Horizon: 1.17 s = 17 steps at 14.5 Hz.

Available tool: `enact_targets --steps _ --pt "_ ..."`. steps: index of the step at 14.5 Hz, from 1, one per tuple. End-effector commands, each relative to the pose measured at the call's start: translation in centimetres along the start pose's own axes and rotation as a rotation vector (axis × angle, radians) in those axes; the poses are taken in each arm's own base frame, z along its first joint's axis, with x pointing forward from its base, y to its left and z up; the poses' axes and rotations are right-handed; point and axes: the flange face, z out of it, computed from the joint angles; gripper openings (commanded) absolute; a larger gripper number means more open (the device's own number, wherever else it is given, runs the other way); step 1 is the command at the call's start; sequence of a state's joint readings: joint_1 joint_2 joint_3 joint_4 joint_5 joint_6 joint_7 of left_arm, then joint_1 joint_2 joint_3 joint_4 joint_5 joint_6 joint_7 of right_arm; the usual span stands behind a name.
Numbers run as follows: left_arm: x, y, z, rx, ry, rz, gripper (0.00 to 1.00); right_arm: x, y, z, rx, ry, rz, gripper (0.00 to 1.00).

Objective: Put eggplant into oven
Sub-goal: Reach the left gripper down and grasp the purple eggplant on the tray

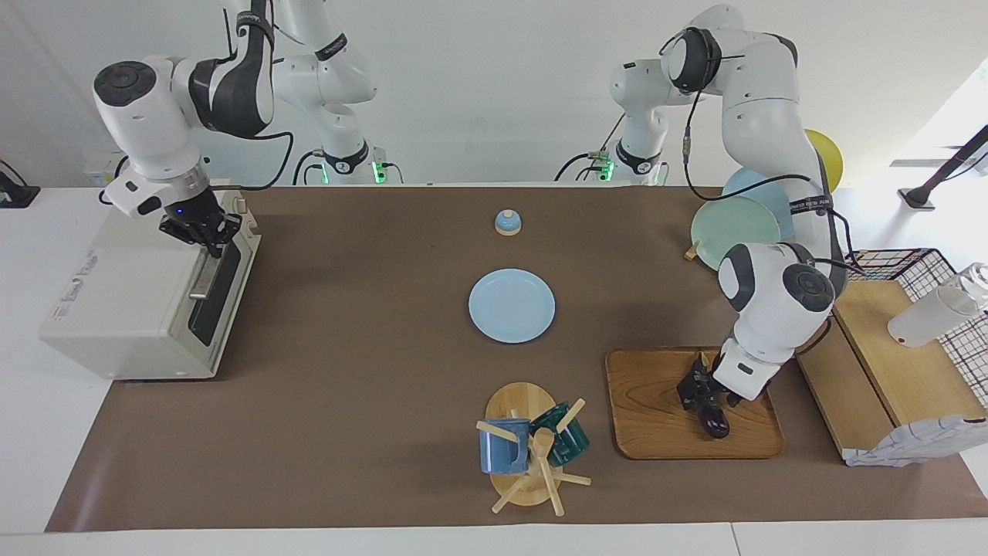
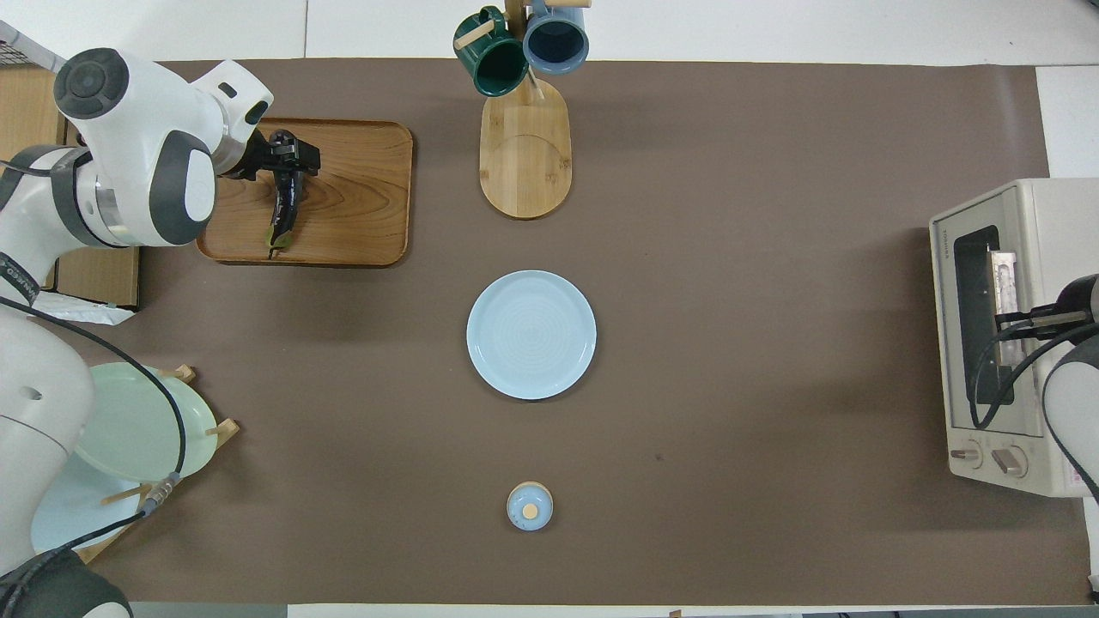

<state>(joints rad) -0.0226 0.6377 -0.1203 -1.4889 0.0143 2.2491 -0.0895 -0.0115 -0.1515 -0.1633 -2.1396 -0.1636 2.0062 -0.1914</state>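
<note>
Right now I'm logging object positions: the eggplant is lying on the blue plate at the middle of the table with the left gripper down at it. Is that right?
Not quite. The eggplant lies on the wooden tray toward the left arm's end of the table, not on the blue plate, which holds nothing. The left gripper is indeed down at it. The facing view shows this.

Bright, even light; soft shadows.

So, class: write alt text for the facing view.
The left gripper is down at the eggplant on a wooden tray. The shut right gripper is at the handle of the closed oven at the right arm's end.
</note>
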Motion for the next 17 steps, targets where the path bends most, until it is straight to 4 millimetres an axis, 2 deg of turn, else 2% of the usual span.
enact_targets --steps 1,3,5,8,9,12,13,15,16,17 --pt "-0.7 -0.4 0.3 0.021 0.008 0.034 0.95 -1.0 0.1 0.7 -0.008 0.004 -0.033 0.0" --pt "-0.7 -0.3 0.2 0.019 0.004 0.032 0.81 -1.0 -0.1 0.9 -0.006 0.0 -0.033 0.0" --pt "-0.6 0.1 0.1 0.018 0.001 0.036 0.62 -1.0 -0.1 0.9 0.003 0.002 -0.025 0.0" --pt "-0.5 0.2 -0.2 0.015 -0.001 0.035 0.06 -0.9 -0.5 1.1 0.02 0.003 -0.022 0.0" --pt "-0.3 0.1 -0.7 0.015 -0.013 0.032 0.0 -0.8 -0.8 1.1 0.041 0.011 -0.014 0.0" --pt "0.2 0.9 -3.6 0.006 -0.083 0.019 0.0 -0.7 -1.2 1.3 0.046 0.019 -0.014 0.0" --pt "0.4 1.1 -5.8 -0.016 -0.076 -0.001 0.0 -0.5 -1.5 1.7 0.052 0.016 -0.017 0.0" --pt "-0.3 1.9 -11.8 -0.064 -0.05 -0.087 0.0 -0.3 -1.8 2.4 0.072 0.014 -0.007 0.0" --pt "-1.3 2.9 -14.2 -0.058 -0.069 -0.122 0.0 0.2 -2.4 2.8 0.071 0.02 -0.019 0.0" --pt "-2.5 4.8 -16.3 -0.052 -0.099 -0.125 0.0 0.7 -3.3 3.3 0.069 0.026 -0.034 0.0"
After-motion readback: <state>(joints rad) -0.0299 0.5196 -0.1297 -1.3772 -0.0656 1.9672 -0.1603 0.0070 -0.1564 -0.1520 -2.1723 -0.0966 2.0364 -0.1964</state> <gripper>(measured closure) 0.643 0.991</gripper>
